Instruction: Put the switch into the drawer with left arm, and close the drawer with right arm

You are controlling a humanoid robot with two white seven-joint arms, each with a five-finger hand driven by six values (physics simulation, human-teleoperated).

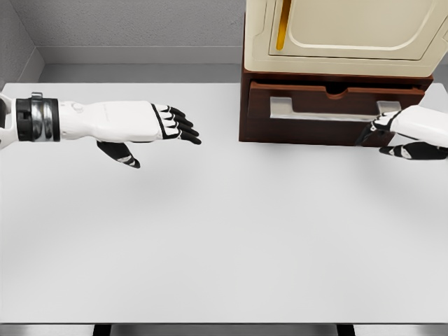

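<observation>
Room: grey walls behind, and a big white table (224,231) in front of me.
Cabinet: a brown box (336,112) sits at the back right of the table, with a cream machine (350,31) on top of it.
Drawer: the drawer (336,103) looks almost shut, with a pale handle (329,112) on its front. I think it may want one more push.
Switch: I cannot see the switch anywhere on the table. I think it may be inside the drawer, but I cannot tell.
My left hand (150,126): it hangs over the table, well away from the cabinet. My fingers are straight and loose, thumb hanging down, holding nothing. I think its job is done.
My right hand (413,133): it is low, right at the drawer front by the handle's right end. My fingers are bent a bit and hold nothing. I think it is there for pushing.
</observation>
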